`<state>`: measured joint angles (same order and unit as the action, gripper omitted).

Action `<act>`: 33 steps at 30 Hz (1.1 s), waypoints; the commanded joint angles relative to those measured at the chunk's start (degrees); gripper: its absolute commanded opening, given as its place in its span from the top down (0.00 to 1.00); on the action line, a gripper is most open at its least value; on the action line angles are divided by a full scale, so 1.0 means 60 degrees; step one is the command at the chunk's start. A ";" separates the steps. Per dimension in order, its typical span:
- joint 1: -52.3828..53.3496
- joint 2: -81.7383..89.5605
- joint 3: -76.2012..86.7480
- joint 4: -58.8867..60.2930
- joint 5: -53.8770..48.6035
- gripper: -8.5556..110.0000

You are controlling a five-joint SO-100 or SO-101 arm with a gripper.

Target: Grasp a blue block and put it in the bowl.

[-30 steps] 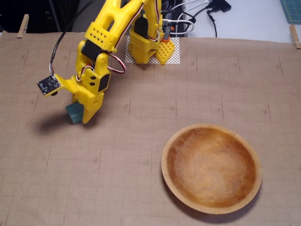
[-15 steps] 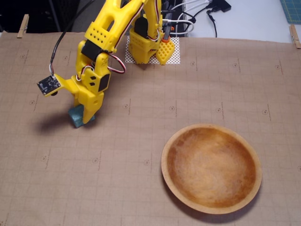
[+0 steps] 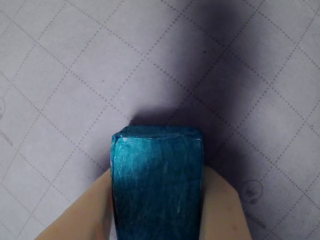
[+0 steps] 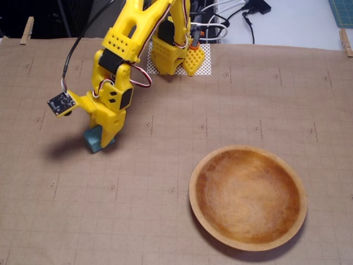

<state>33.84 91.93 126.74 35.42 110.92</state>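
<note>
The blue block (image 4: 92, 141) is pinched between my gripper's yellow fingers (image 4: 112, 134) at the left of the brown mat in the fixed view. My gripper (image 4: 102, 141) is shut on it. In the wrist view the blue block (image 3: 157, 160) fills the lower middle, with a finger pressed against each side and my gripper (image 3: 157, 192) shut around it. A dark shadow lies on the mat just beyond the block. I cannot tell whether the block still touches the mat. The wooden bowl (image 4: 248, 199) sits empty at the lower right, well apart from the block.
The arm's base (image 4: 171, 52) stands on a white patch at the mat's back edge. Cables (image 4: 226, 19) run behind it. Clothespins (image 4: 26, 30) hold the mat's corners. Open mat lies between the gripper and the bowl.
The fingers have shut on the block. The gripper and block have shifted slightly right, and the wrist has tilted a little.
</note>
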 commanded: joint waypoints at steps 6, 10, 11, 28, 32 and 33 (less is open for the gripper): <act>-0.0103 0.0527 -0.0396 0.0029 -0.0146 0.85; -0.0234 0.0967 -0.0234 0.0029 -0.0498 0.85; -0.0249 0.1069 -0.0176 0.0029 -0.0688 0.85; -0.0278 0.1978 -0.0073 -0.0059 -0.1860 0.94; -0.0820 0.3105 -0.0029 0.0015 -0.1860 0.94; -0.1084 0.3486 0.0044 0.0015 -0.1860 0.94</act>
<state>30.32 104.06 127.44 35.42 100.28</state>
